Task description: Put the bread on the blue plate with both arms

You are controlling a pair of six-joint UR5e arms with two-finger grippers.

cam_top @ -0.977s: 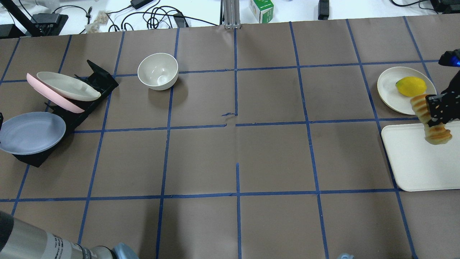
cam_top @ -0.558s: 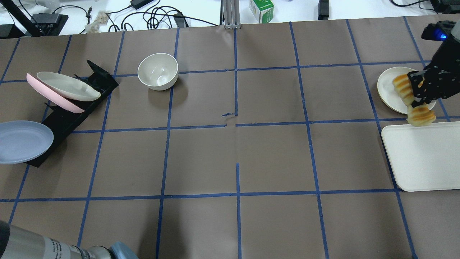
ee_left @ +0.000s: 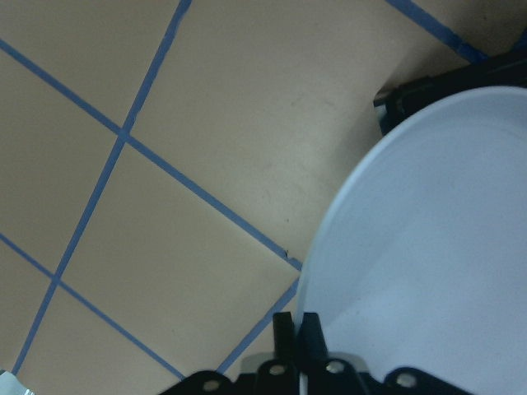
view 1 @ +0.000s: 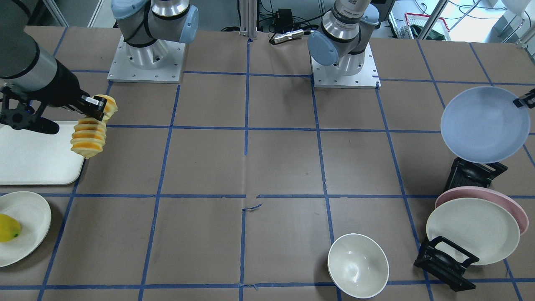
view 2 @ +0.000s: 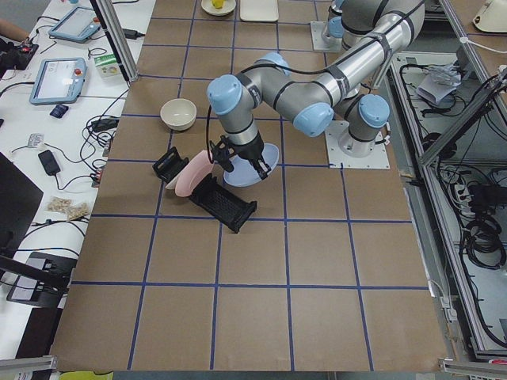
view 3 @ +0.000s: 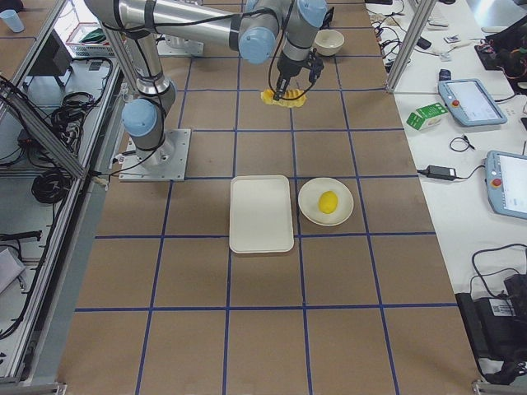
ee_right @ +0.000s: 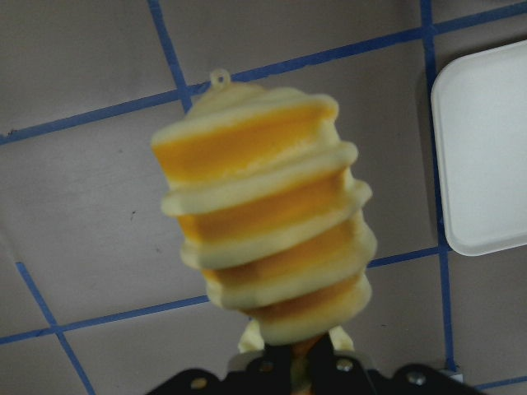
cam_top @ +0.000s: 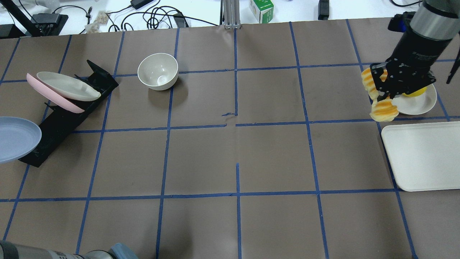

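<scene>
My right gripper [cam_top: 381,92] is shut on the middle of the bread [cam_top: 383,109], a ribbed orange and cream loaf. It holds the bread in the air at the table's right side, beside the white tray; the loaf hangs below the fingers in the front view [view 1: 88,136]. My left gripper [ee_left: 298,329] is shut on the rim of the blue plate [ee_left: 436,247]. It holds the plate tilted at the far left edge [cam_top: 16,138], just off the black rack's near end.
A black rack [cam_top: 68,115] holds a pink plate [cam_top: 50,95] and a cream plate [cam_top: 66,85]. A cream bowl [cam_top: 158,71] stands behind centre. A white tray [cam_top: 424,154] and a cream plate [cam_top: 417,104] with a yellow fruit [view 1: 8,228] are at right.
My right gripper has carried the bread up, back and leftward past the fruit plate. The blue plate has risen away from the rack in my left gripper.
</scene>
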